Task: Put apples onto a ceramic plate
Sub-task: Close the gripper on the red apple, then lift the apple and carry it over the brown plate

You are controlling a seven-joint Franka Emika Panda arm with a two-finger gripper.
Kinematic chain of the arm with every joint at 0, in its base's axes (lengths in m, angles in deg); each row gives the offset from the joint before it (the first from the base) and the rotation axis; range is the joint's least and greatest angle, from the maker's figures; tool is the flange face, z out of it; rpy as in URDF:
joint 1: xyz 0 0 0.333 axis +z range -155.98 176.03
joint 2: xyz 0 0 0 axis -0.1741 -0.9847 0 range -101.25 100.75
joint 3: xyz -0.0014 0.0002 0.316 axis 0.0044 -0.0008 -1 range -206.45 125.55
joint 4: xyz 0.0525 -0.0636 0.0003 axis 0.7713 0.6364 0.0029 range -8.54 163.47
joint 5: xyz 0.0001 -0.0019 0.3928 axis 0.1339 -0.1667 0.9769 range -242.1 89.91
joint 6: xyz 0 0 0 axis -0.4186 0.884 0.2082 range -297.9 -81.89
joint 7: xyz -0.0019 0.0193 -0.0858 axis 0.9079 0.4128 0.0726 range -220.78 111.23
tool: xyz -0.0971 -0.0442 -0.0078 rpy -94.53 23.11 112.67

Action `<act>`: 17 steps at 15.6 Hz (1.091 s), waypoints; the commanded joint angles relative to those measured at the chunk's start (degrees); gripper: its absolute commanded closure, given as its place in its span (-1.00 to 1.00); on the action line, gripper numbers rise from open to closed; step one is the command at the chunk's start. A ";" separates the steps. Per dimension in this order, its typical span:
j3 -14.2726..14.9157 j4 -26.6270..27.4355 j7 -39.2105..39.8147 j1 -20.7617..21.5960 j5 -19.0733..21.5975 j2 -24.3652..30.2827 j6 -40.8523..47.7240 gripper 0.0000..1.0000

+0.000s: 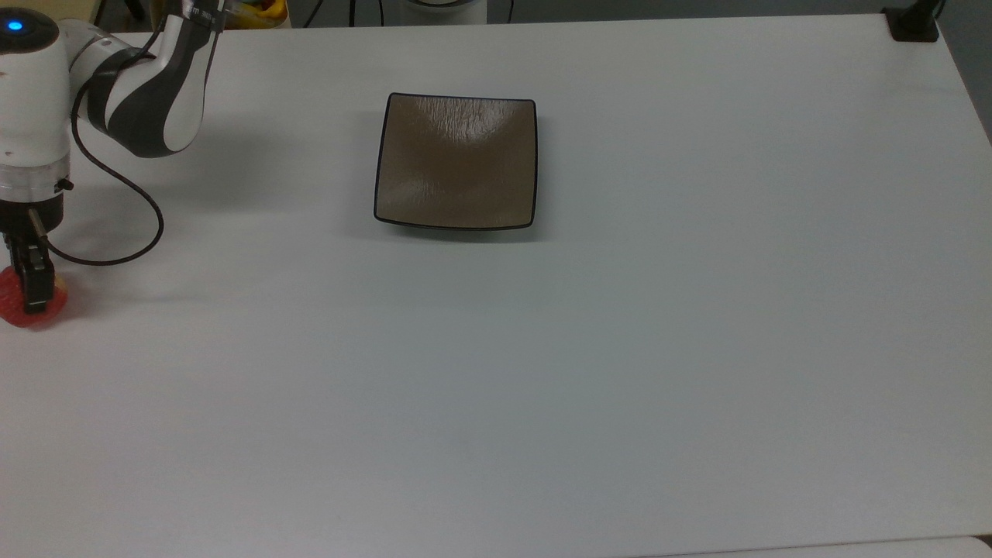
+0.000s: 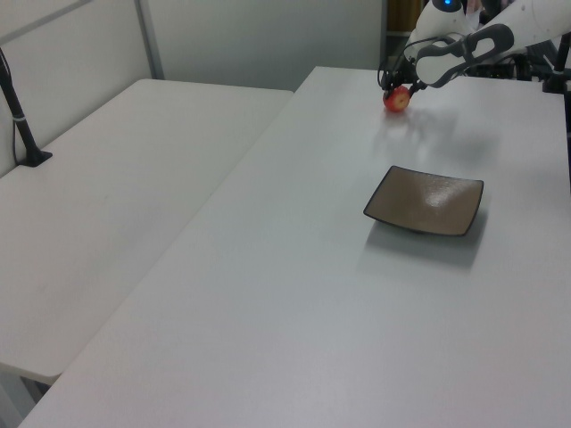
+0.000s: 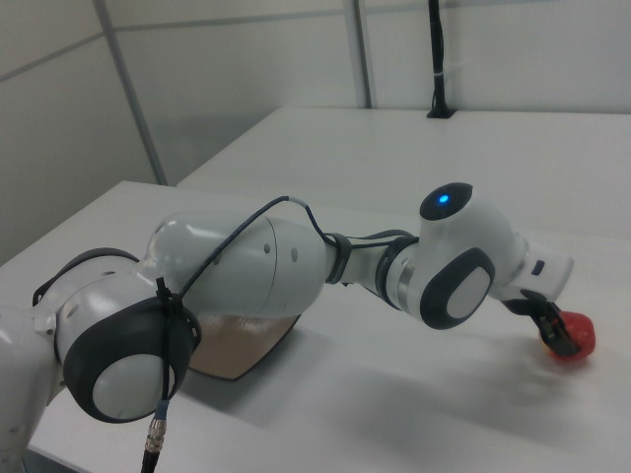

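Note:
The small red apple [image 1: 17, 304] sits at the far left edge of the top view, low over the white table. My gripper [image 1: 29, 301] straddles it from above and is shut on it; one black finger [image 1: 35, 280] crosses its front. In the left view the apple [image 2: 397, 99] is at the far end of the table, beyond the plate. In the right view the apple [image 3: 576, 335] lies just past a dark finger [image 3: 547, 330]. The square brown ceramic plate [image 1: 456, 163] lies bare well to the top view's right of the apple, and shows as plate [image 2: 425, 201] and plate [image 3: 237, 347].
A black cable [image 1: 124, 232] loops from the wrist over the table beside the arm [image 1: 151, 93]. A black post base [image 1: 914, 25] stands at the top view's far right corner. A second white table [image 2: 107, 196] adjoins on the left view's left.

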 commanded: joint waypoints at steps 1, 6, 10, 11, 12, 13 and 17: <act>-1.95 3.52 -1.04 -1.07 -2.26 4.91 -0.99 -0.41; -6.08 10.10 -1.13 -0.55 -2.88 12.47 -0.64 -0.42; -8.55 17.22 -1.22 1.82 -3.05 18.88 0.06 -0.42; -8.55 19.24 -1.22 2.96 -3.05 20.64 0.06 -0.42; -8.55 20.83 -1.22 4.19 -2.97 22.23 0.58 -0.42; -8.64 21.71 -1.31 5.24 -2.96 23.55 2.42 -0.43; -11.61 21.98 -1.57 8.24 -2.88 26.54 11.99 -0.45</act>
